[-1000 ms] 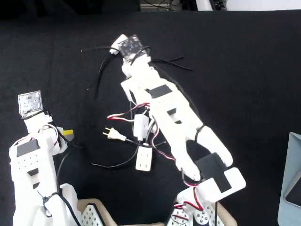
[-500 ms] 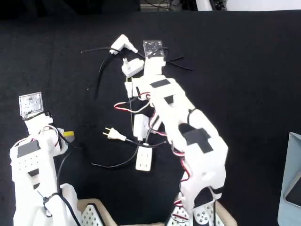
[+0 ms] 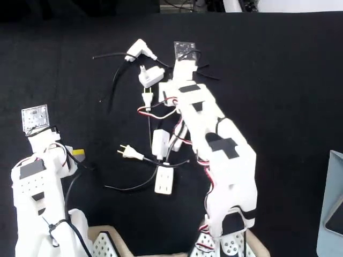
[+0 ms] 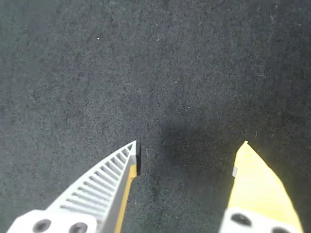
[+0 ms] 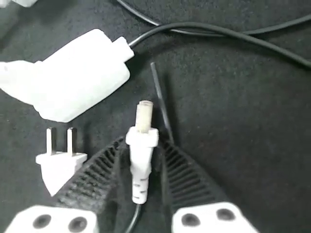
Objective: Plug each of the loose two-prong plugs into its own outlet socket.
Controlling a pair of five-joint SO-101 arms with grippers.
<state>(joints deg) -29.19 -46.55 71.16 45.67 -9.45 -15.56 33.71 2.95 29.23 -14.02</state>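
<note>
Right pincer (image 5: 143,144) was clamped on one plug (image 5: 141,133), left pincer (image 4: 189,144) gaped over desk (image 4: 146,58); another plug (image 3: 130,153) lay loose, socket (image 3: 163,182) apparently unfilled.

We count four plugs (image 3: 130,153) from above, two outlet sockets (image 3: 164,182) — and two arms (image 3: 214,144).

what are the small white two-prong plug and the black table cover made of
The small white two-prong plug: probably smooth moulded plastic, evenly white, with two greyish prongs that look metal. The black table cover: seemingly matte felt-like cloth, fuzzy and speckled, without glare.
</note>
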